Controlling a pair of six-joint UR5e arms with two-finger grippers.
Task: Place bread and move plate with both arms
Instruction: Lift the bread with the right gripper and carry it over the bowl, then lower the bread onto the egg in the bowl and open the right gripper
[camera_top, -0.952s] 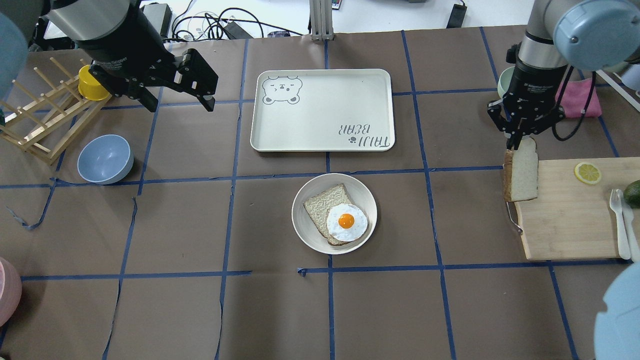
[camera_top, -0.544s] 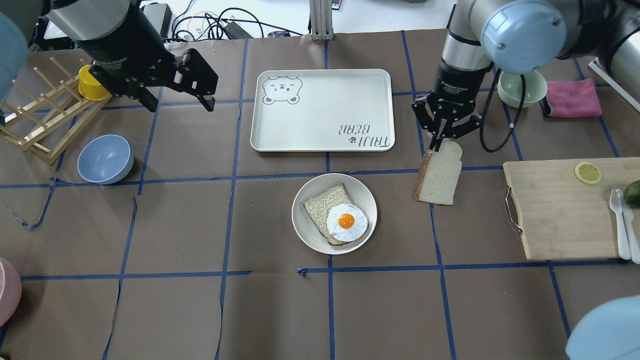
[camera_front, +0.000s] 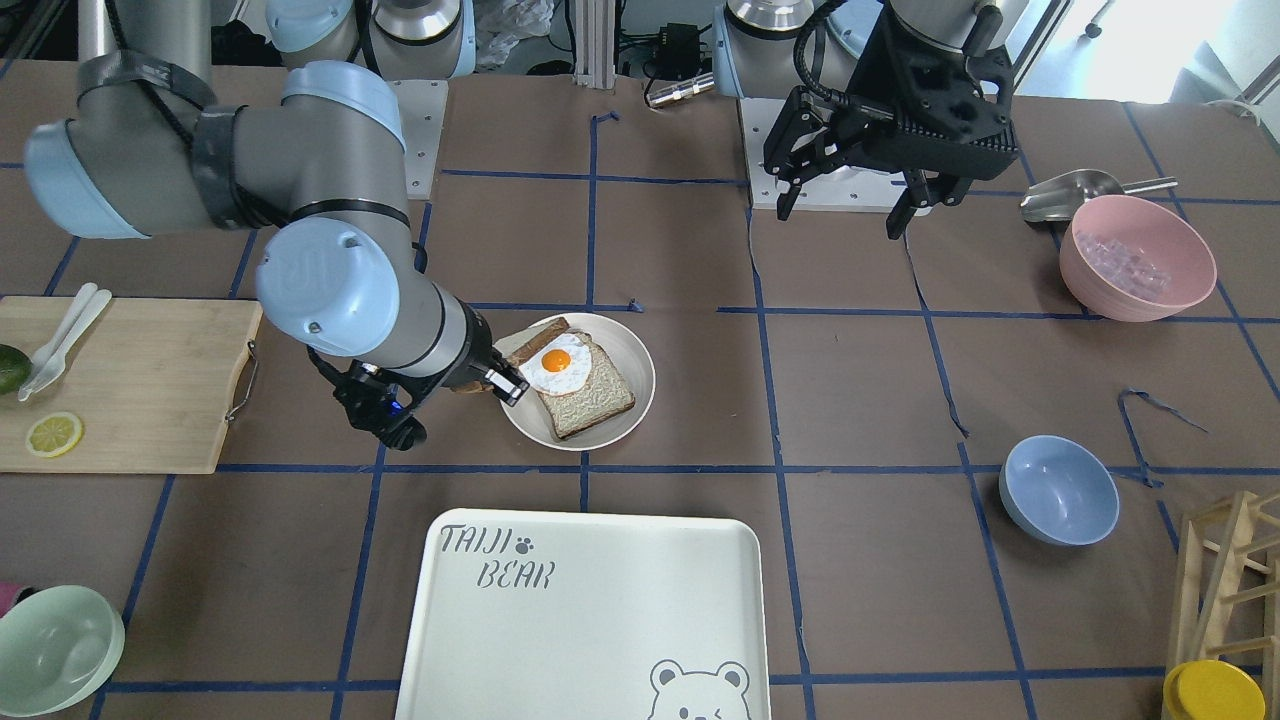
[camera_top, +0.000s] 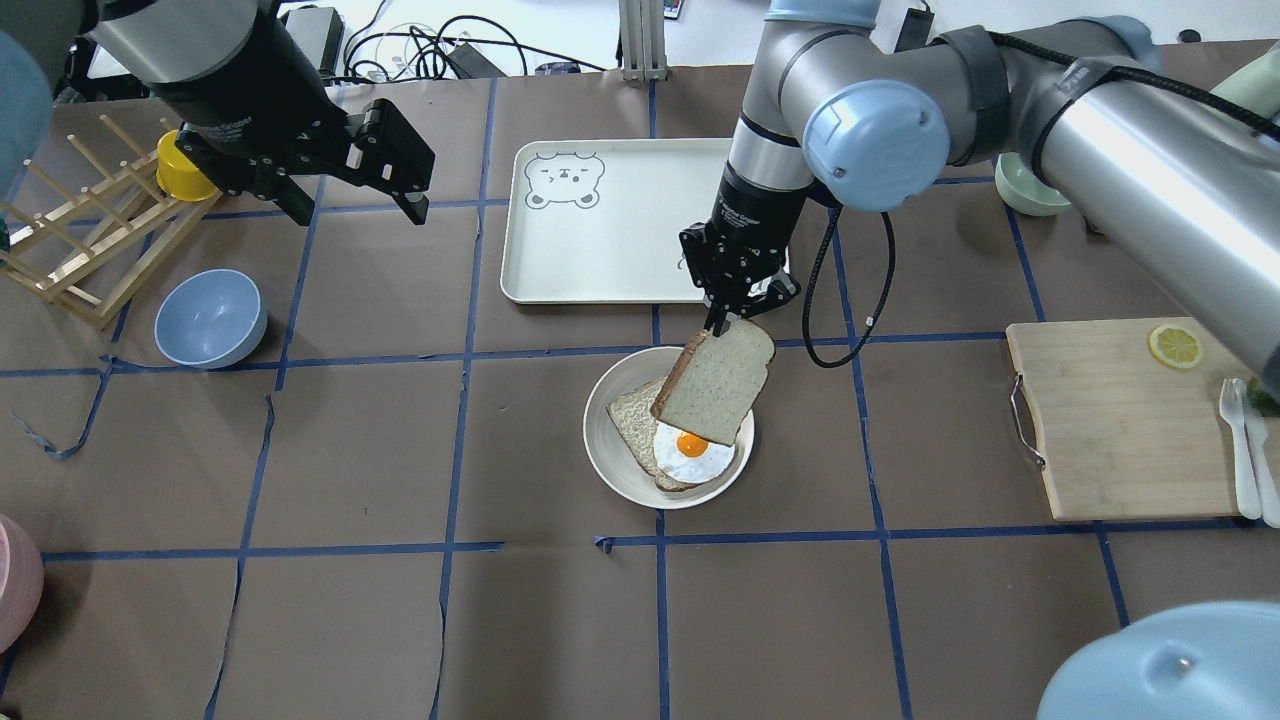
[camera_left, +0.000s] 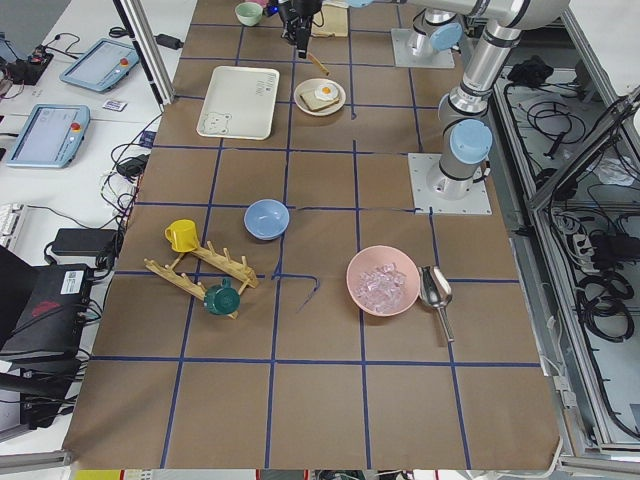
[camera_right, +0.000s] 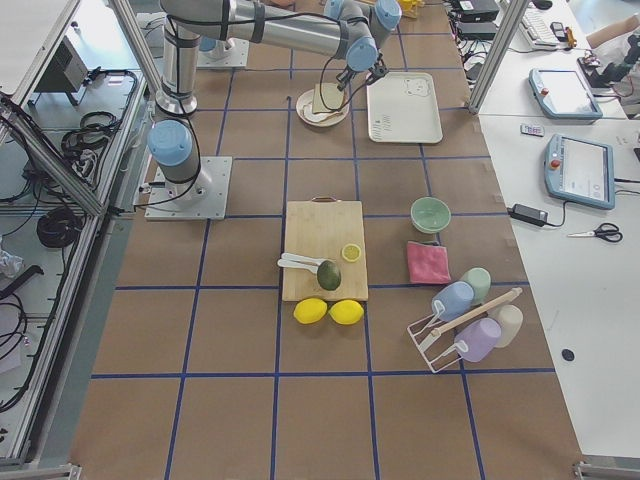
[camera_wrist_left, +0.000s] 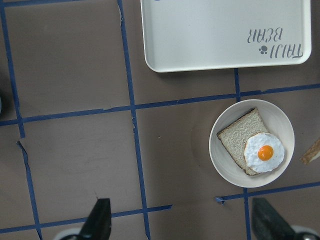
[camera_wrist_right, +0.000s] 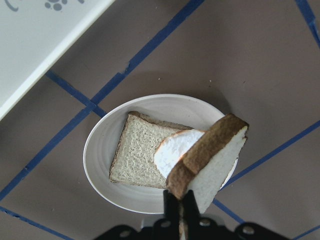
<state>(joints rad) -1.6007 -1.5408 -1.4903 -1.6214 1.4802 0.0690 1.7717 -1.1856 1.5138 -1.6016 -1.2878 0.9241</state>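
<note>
Bread (camera_top: 713, 385) hanging tilted over the plate (camera_top: 598, 455), not yet laid down.
Your right claw (camera_top: 727, 320) pinches its top edge; half a second ago it was over bare bench (camera_top: 400, 450) beside the plate. Your left claw (camera_top: 358, 210) hangs spread wide, unmoved. Release and the plate move remain.

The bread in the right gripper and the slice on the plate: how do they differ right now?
The bread hangs tilted in the air, pinched at one edge by the right gripper; the egg slice lies flat on the plate. The bread is bare; the egg slice carries a fried egg. Both are pale slices with brown crust, similar in size.
</note>
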